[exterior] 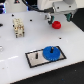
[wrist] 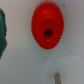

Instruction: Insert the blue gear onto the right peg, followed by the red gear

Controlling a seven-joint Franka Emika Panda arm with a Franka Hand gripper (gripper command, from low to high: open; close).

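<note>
The blue gear [exterior: 50, 52] lies flat on the right half of the white, black-bordered plate [exterior: 34, 61]. The right peg's dark tip sticks up through the gear's middle. The other thin dark pin [exterior: 37, 54] stands bare on the plate's left half. On the white table, further back, rests the red gear [exterior: 57, 24]. It fills the wrist view, its red face [wrist: 47, 22] and dark centre hole showing. My gripper [exterior: 57, 18] hangs just above the red gear, open, with nothing between its fingers. A grey fingertip [wrist: 56, 77] shows at the wrist picture's edge.
A beige blocky object [exterior: 19, 27] stands on the table at the exterior view's left. A dark teal shape [wrist: 2, 32] sits at the edge of the wrist view beside the red gear. The robot's white base and black cable sit at the far table edge [exterior: 20, 7].
</note>
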